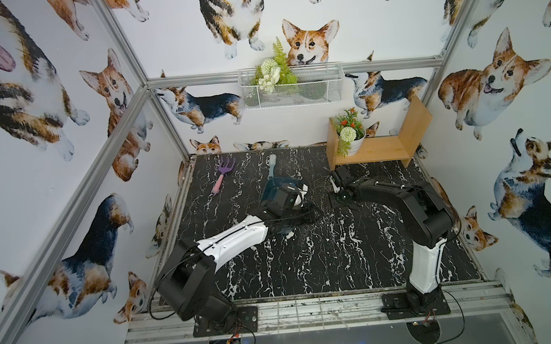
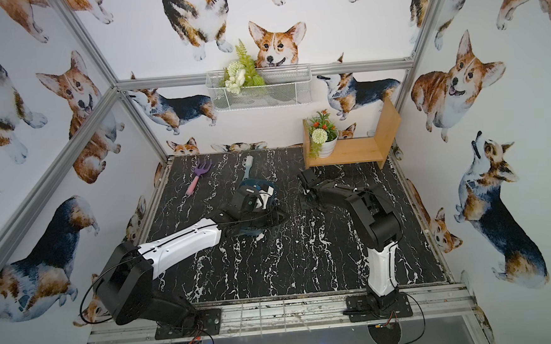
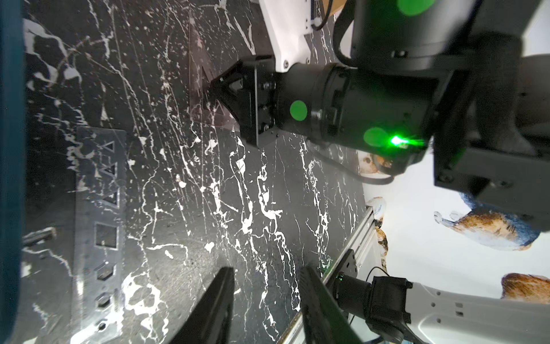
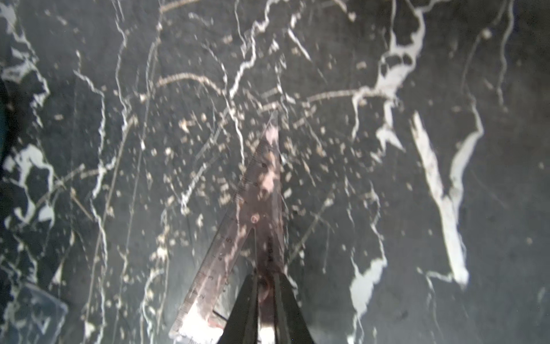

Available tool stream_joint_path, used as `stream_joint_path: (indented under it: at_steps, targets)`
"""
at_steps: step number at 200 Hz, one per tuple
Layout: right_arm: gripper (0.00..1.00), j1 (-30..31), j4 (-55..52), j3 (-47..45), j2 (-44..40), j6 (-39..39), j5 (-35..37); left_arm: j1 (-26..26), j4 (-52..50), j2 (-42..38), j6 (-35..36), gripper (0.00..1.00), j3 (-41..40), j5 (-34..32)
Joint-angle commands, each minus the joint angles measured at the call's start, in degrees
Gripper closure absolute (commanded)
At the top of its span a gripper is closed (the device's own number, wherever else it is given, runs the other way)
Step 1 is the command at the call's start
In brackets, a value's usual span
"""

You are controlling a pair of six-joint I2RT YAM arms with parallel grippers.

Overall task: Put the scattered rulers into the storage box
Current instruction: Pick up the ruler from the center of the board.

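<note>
The reddish-purple ruler [image 4: 262,193], a see-through triangle, lies right of the storage box, and my right gripper [image 4: 265,283] is shut on its near edge. The left wrist view shows that gripper [image 3: 215,89] tipped down onto the ruler [image 3: 199,47]. A clear ruler [image 3: 98,226] with cut-out shapes lies flat beside the teal storage box [image 3: 10,178]. My left gripper [image 3: 265,286] hovers open over bare table, nothing between its fingers. In both top views the left wrist covers most of the box [image 1: 276,183] [image 2: 252,182]. The rulers are too faint to see there.
At the back left lie a purple-and-pink rake [image 1: 222,176] and a pale green brush [image 1: 271,166]. The wooden shelf [image 1: 381,148] with a potted plant [image 1: 350,138] stands just behind the right gripper [image 1: 334,187]. A white wire basket [image 1: 292,86] hangs on the back wall.
</note>
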Motion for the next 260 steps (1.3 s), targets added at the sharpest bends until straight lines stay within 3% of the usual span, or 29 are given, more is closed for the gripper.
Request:
stream_joint_path:
  at_steps: [1, 62, 133, 156, 190, 218, 260]
  targets:
    - [0.83, 0.01, -8.85, -4.99, -2.07, 2.28, -1.07, -1.53, 3.1, 1.51, -0.75, 0.58, 1.0, -0.84]
    - [0.81, 2.87, -7.4, -18.82, -14.28, 8.39, -2.67, -5.73, 6.69, 4.71, -3.01, 0.59, 0.14, -2.88]
    - [0.78, 7.22, -10.49, -23.86, -24.14, 13.23, -3.41, -7.41, 8.72, 3.16, -4.82, 0.59, -3.54, -4.84]
    - [0.67, 7.32, -11.21, -23.11, -27.01, 12.52, -1.64, -7.39, 9.4, 1.93, -5.46, 0.59, -5.45, -5.29]
    - [0.48, 5.42, -11.17, -19.34, -25.43, 9.15, 0.14, -7.41, 9.59, -0.34, -5.85, 0.59, -6.94, -6.06]
    - [0.44, 1.69, -7.23, -17.66, -22.35, 7.31, -4.79, -7.4, 7.44, -3.5, -5.47, 0.59, -7.34, -7.64]
    - [0.38, 1.34, -5.61, -12.84, -16.82, 5.64, -6.97, -7.32, 4.13, -7.73, -4.48, 0.58, -7.69, -9.1]
